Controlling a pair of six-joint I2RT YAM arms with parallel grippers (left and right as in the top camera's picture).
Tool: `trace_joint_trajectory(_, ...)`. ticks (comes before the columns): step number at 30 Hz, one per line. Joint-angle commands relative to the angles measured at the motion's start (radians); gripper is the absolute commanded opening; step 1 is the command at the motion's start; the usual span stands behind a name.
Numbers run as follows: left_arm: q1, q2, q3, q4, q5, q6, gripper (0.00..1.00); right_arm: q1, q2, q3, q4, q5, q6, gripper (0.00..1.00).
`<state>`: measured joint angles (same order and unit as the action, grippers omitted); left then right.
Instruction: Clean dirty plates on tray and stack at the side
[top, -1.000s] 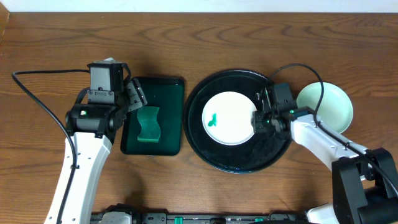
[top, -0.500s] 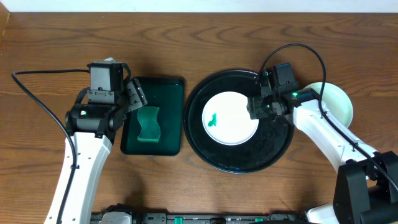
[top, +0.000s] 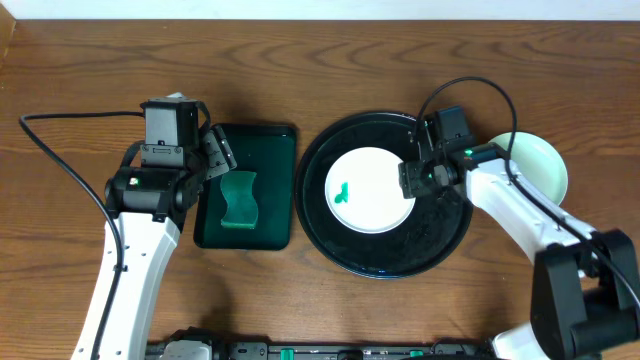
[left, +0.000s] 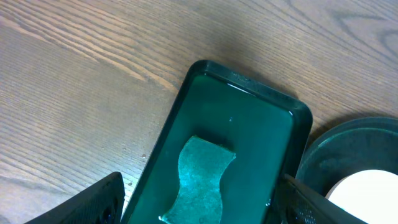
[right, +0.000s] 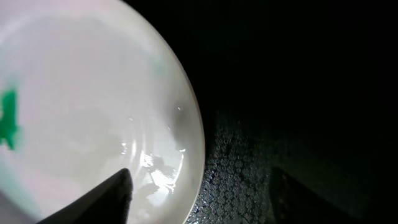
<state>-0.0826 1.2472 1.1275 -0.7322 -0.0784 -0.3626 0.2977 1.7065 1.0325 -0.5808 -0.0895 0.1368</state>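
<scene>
**A:** Right arm, pose?

**B:** We log it reaching in from the desk's near right corner, forearm slanting inward, cable looped above the wrist. The right gripper (top: 411, 182) sits low at the right rim of the white plate (top: 365, 200). Its fingers (right: 102, 202) are spread wide, one over the plate, the other over the black tray (top: 385, 258), and hold nothing. We cannot tell whether they touch the plate.

**A:** Where's the plate?

**B:** In the middle of the tray, which lies right of the desk's centre. There's a small green smear (top: 344, 190) on the plate's left half. A mint plate (top: 540, 165) rests on the wood just beside the tray, toward the right edge, partly under the arm.

**A:** Left arm?

**B:** It rises from the near left corner, elbow bent, wrist turned rightward. The left gripper (top: 222, 152) hovers at the left side of the dark green tray (top: 275, 140), claw wide open and empty. The sponge (left: 202, 177) lies in that tray beneath it.
</scene>
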Motion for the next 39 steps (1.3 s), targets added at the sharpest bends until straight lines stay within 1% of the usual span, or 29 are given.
trace_joint_trajectory(1,-0.005,0.002,0.010,0.000,-0.012,-0.001,0.78,0.000,0.027,-0.010,-0.004,0.010,-0.015,0.65)
trace_joint_trajectory(7,-0.005,0.002,0.010,0.000,-0.012,-0.001,0.78,0.000,0.029,-0.010,0.001,0.011,-0.015,0.54)
trace_joint_trajectory(9,-0.005,0.002,0.010,0.000,-0.012,-0.001,0.78,0.000,0.030,-0.010,0.001,0.011,-0.015,0.52)
trace_joint_trajectory(20,-0.005,0.002,0.010,0.000,-0.012,-0.001,0.78,0.000,0.030,-0.010,-0.022,0.010,-0.015,0.56)
trace_joint_trajectory(30,-0.005,0.002,0.010,0.000,-0.012,-0.001,0.78,-0.010,0.030,-0.010,-0.014,0.013,-0.016,0.56)
trace_joint_trajectory(34,-0.005,0.002,0.010,0.000,-0.012,-0.001,0.78,-0.024,0.030,-0.010,-0.018,0.010,-0.023,0.50)
trace_joint_trajectory(37,-0.005,0.002,0.010,0.000,-0.012,-0.001,0.78,-0.025,0.030,-0.010,-0.012,0.002,-0.031,0.49)
trace_joint_trajectory(39,-0.005,0.002,0.010,0.000,-0.012,-0.001,0.78,-0.024,0.030,-0.010,-0.007,-0.005,-0.030,0.45)
